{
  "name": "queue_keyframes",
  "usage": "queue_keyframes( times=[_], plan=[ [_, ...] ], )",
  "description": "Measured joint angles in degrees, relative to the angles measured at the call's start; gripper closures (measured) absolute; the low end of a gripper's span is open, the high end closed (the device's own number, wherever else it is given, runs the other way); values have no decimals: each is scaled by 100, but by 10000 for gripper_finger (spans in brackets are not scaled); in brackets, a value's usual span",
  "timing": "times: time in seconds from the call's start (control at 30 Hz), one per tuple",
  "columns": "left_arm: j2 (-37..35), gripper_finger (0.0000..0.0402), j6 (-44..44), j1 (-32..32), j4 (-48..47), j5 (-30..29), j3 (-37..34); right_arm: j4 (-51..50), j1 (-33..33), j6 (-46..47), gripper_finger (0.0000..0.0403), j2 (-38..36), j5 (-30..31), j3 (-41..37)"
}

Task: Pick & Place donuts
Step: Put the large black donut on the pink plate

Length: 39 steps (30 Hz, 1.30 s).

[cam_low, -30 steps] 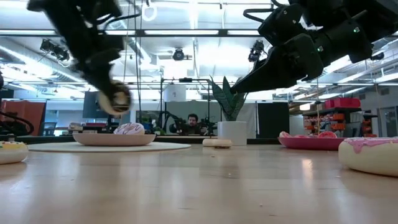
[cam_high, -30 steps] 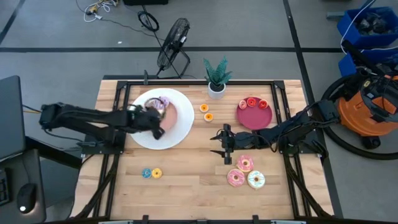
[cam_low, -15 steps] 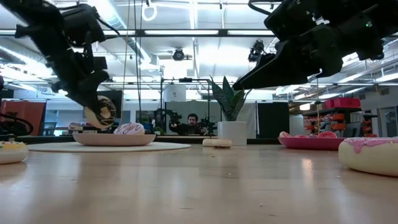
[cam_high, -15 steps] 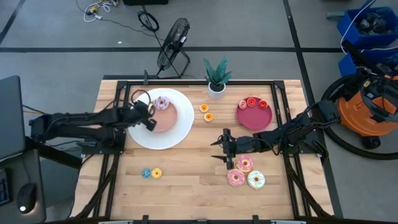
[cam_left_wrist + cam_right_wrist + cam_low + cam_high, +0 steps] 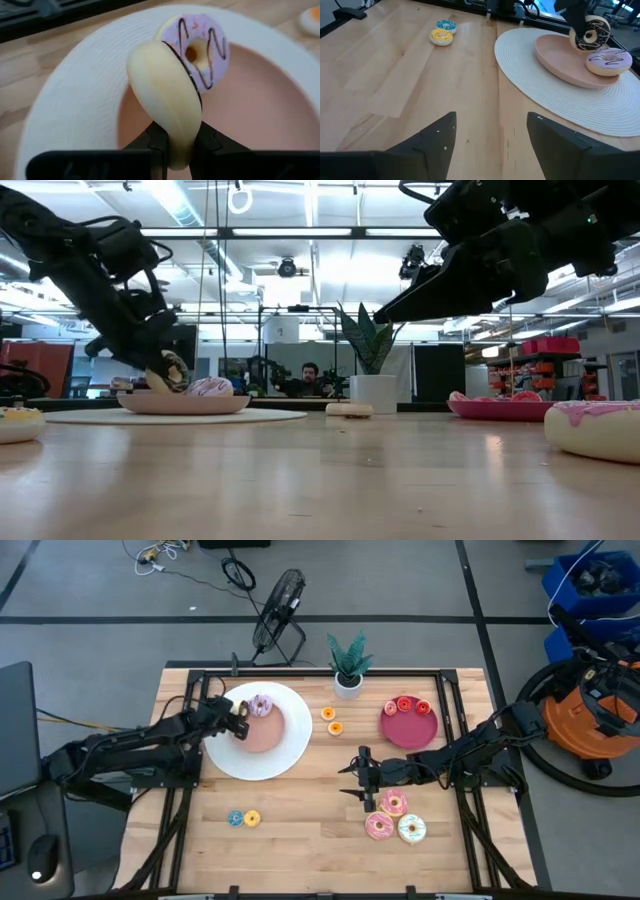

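Chocolate donut [image 5: 167, 100], light and stiff, sits pinched edge-on in the left gripper [image 5: 172, 145]; right gripper [image 5: 490, 132] hangs open, empty.

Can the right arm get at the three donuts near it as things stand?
Probably yes. The right gripper hangs open just beside the three donuts, nothing lies between them, and it holds nothing. The left gripper is far off over the pink dish, shut on a chocolate donut.
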Motion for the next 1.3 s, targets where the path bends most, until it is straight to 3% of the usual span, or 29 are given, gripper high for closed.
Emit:
queue_keyframes(
  times=[0.4, 0.77, 0.9, 1.17, 1.3],
  plan=[
    [20, 341, 25, 417, -48, 333, -2, -2, 0, -15, 151, 0, 0, -2],
    [17, 210, 227, 547, -61, 472, -2, -4, 0, 2, 151, 0, 0, -2],
    [17, 178, 292, 545, -135, 464, 22, -4, 0, 2, 151, 0, 0, -2],
    [15, 182, 463, 545, -1305, -93, 632, -4, 0, 2, 151, 2, -1, -2],
    [15, 191, 515, 523, -1419, -138, 728, -4, 0, 2, 151, 2, 0, -2]
  ],
)
